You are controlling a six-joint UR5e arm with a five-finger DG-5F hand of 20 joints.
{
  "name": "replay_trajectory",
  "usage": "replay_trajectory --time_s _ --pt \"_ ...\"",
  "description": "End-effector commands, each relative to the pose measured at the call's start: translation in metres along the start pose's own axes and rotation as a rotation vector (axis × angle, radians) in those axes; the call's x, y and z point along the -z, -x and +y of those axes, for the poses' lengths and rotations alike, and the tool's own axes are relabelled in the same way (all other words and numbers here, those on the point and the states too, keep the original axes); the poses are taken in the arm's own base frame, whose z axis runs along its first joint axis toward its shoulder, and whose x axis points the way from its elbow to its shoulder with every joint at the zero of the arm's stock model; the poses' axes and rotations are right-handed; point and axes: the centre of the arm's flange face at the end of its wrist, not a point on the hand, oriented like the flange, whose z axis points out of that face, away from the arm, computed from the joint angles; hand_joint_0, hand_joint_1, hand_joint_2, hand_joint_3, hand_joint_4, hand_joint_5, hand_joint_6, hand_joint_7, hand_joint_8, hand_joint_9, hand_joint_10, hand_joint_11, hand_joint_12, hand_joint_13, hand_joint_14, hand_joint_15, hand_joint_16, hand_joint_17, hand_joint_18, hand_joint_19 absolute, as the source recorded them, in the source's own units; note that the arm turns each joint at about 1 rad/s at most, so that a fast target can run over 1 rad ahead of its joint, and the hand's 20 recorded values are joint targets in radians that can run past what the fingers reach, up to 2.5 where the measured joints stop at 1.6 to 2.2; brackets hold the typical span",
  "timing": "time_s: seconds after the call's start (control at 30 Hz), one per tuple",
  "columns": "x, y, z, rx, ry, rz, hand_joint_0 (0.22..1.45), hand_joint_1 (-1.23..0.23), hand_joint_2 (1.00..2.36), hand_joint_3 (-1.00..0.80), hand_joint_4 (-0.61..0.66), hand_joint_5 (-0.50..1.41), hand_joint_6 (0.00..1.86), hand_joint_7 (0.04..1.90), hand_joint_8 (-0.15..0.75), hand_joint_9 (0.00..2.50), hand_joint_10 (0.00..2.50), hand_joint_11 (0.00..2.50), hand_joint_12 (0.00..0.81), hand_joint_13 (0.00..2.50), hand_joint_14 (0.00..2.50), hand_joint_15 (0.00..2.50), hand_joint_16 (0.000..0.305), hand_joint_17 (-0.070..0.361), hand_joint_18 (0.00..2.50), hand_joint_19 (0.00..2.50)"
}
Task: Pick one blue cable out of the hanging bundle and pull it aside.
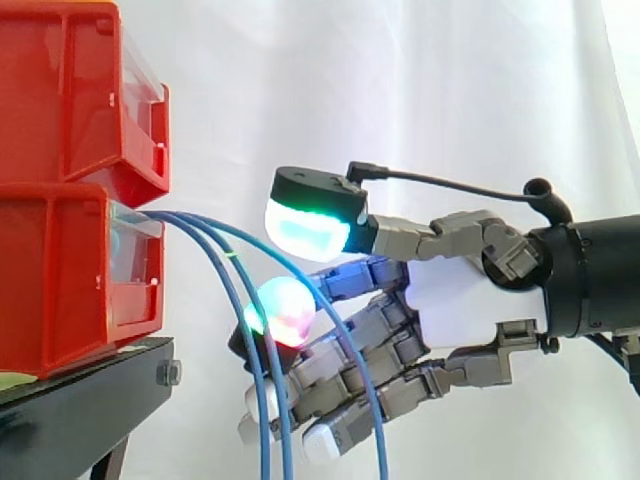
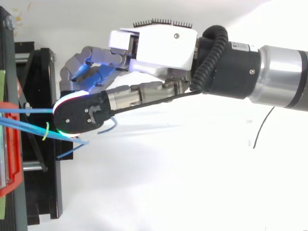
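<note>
Three thin blue cables [image 1: 262, 400] come out of the lower red bin [image 1: 60, 280] and hang down in front of the black stand [image 1: 90, 390]. My hand [image 1: 455, 300] reaches in from the right with its fingers curled. The outermost blue cable [image 1: 372, 410] arcs away from the other two, passes through the narrow gap between the thumb pad [image 1: 308, 228] and a red-green glowing fingertip [image 1: 283, 310], then drops across the lower fingers. From above, my hand [image 2: 154, 48] holds its thumb [image 2: 82, 115] over the cables [image 2: 29, 110] beside the bin's edge.
A second red bin [image 1: 70, 90] is stacked on the lower one at the left. A small yellow-green tie [image 2: 45, 131] sits on the cables near the bin. The white curtain lies behind and below the hand.
</note>
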Motion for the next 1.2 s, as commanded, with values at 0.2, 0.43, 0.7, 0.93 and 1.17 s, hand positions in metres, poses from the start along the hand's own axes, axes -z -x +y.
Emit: replay_trajectory --time_s 0.2,0.43,0.7,0.93,1.17 --pt "0.013 0.008 0.021 0.015 -0.026 -0.001 0.58 -0.72 1.02 -0.13 0.14 -0.17 0.90 1.00 0.354 0.78 0.01 0.40 0.370 0.52 0.01 0.26 0.053 0.118 0.52 0.50" --pt "0.017 0.010 0.026 0.027 -0.038 0.001 0.64 -0.85 1.02 -0.21 0.07 -0.18 0.92 1.01 0.342 0.77 0.01 0.41 0.362 0.51 0.01 0.24 0.051 0.115 0.53 0.47" --pt "0.016 0.009 0.026 0.027 -0.036 0.001 0.67 -0.86 1.02 -0.27 0.05 -0.18 0.92 1.05 0.330 0.77 0.01 0.42 0.356 0.50 0.01 0.24 0.050 0.113 0.53 0.45" --pt "0.017 0.010 0.026 0.027 -0.038 0.001 0.53 -0.54 1.00 -0.44 0.15 -0.16 0.90 1.00 0.361 0.82 0.01 0.39 0.378 0.52 0.01 0.27 0.055 0.123 0.50 0.51" --pt "0.017 0.009 0.025 0.030 -0.041 0.002 0.57 -0.49 1.01 -0.38 0.14 -0.15 0.88 1.03 0.365 0.85 0.01 0.40 0.372 0.53 0.01 0.27 0.054 0.121 0.49 0.53"
